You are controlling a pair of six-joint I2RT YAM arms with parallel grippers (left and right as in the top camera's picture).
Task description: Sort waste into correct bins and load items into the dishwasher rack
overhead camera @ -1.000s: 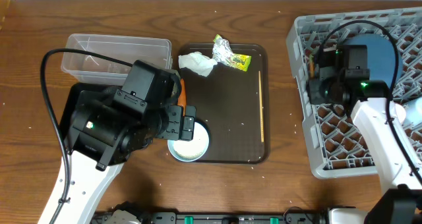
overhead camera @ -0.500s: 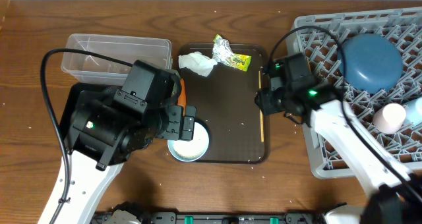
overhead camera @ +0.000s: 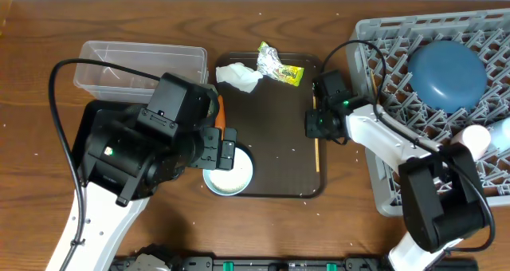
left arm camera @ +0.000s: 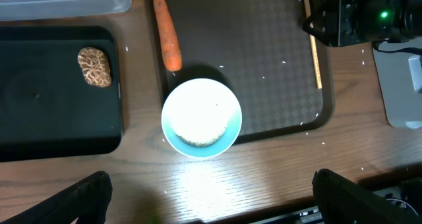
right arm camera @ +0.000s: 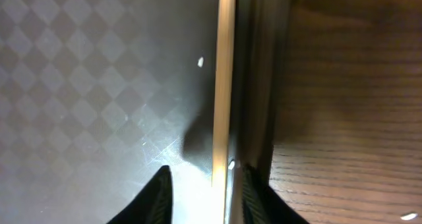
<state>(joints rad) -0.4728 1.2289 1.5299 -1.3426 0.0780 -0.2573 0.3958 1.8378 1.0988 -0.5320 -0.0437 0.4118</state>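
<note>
A single chopstick lies along the right rim of the brown serving tray (overhead camera: 279, 175). My right gripper (right arm camera: 208, 197) is low over it and open, one finger on each side and a gap to the left finger (right arm camera: 160, 196). Seen from overhead, that gripper (overhead camera: 316, 126) covers the upper part of the chopstick (overhead camera: 316, 153). My left gripper (left arm camera: 211, 207) hangs wide open and empty above the white bowl (left arm camera: 201, 117). The carrot (left arm camera: 167, 33), napkin (overhead camera: 238, 76) and wrapper (overhead camera: 278, 65) lie on the tray. A brown food lump (left arm camera: 94, 66) sits in the black tray (left arm camera: 39, 118).
The grey dishwasher rack (overhead camera: 382, 175) at the right holds the dark blue dish (overhead camera: 446, 72) and a pale cup (overhead camera: 476, 135). The clear tub (overhead camera: 119, 64) stands at the back left. Rice grains speckle the tray and the table.
My right arm swung left from over the rack to the tray's right edge and came down astride the chopstick. The left arm has not moved.
</note>
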